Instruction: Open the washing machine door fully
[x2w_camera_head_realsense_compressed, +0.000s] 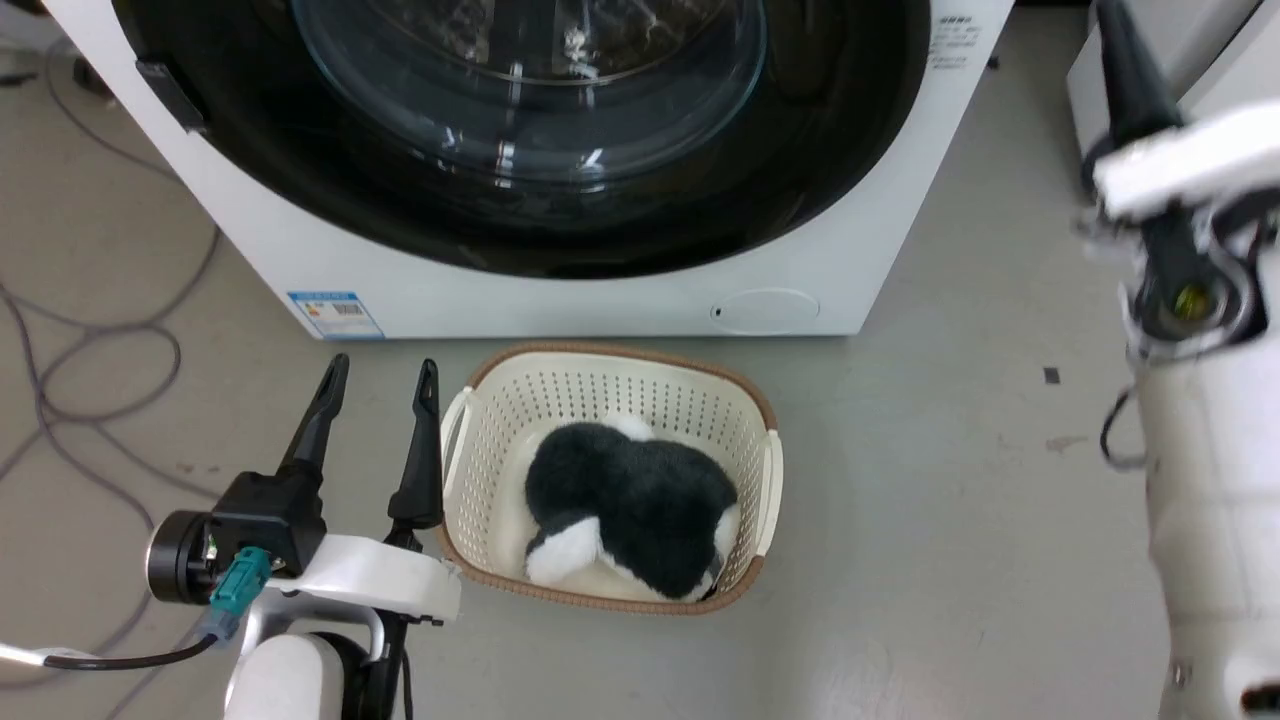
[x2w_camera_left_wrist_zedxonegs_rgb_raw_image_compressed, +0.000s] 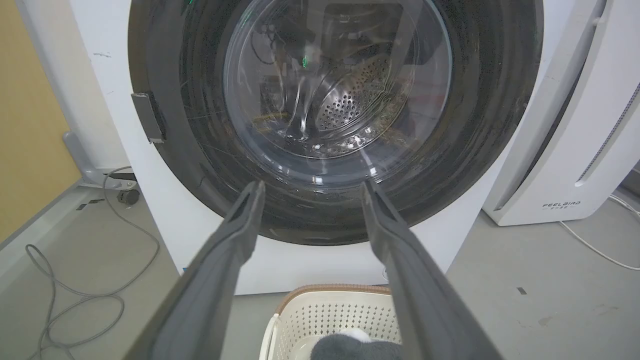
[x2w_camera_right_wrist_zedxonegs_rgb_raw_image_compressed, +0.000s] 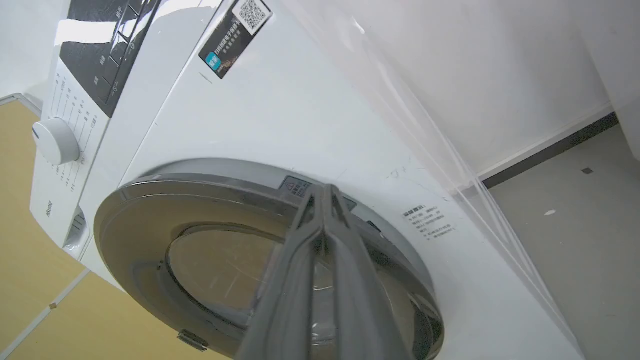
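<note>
Currently, washing machine door (x2w_camera_head_realsense_compressed: 530, 110) slightly ajar on front of white washing machine (x2w_camera_head_realsense_compressed: 600, 300), left gripper (x2w_camera_head_realsense_compressed: 385, 365) spread wide above floor, just beside cream basket (x2w_camera_head_realsense_compressed: 610, 362) holding black-and-white plush toy (x2w_camera_head_realsense_compressed: 630, 510), right gripper (x2w_camera_right_wrist_zedxonegs_rgb_raw_image_compressed: 324, 192) pinched together, empty, tips near door's upper rim, contact unclear.

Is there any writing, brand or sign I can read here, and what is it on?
"FEELBIRD": on the plain white appliance beside the big white front-loading washing machine.
Small blue label low on the washer's front: too small to read.
Dark sticker with QR code high on the washer: print blurred.
Black control panel markings and small grey print on the front: too small.
Warning-triangle label at the rim of the large round door: unreadable.
</note>
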